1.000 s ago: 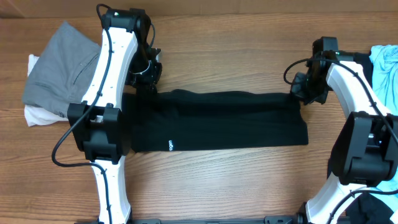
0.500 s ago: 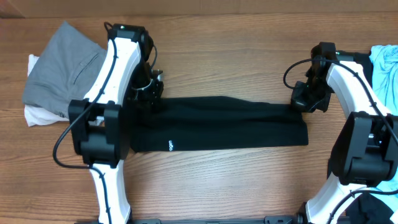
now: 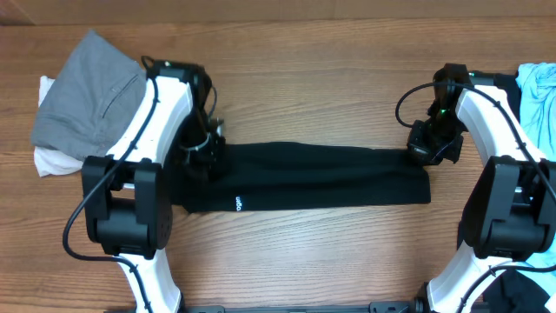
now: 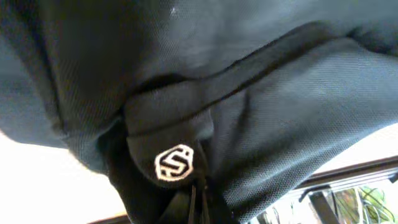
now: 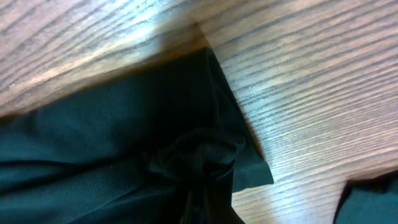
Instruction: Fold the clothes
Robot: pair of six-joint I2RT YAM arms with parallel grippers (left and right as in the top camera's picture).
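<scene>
the table [image 3: 330, 252] is brown wood, its grain running left to right in the overhead view. light glares off its surface.

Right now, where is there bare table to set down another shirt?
Bare table lies beyond the black T-shirt and in front of it, between the left arm and right arm. Crowded: grey garment far left, light-blue garment far right.

White print [image 3: 236, 204] on the black shirt [image 3: 330, 174] is too small to read (overhead view); the blue cloth [image 3: 539, 87] runs off the edge.
</scene>
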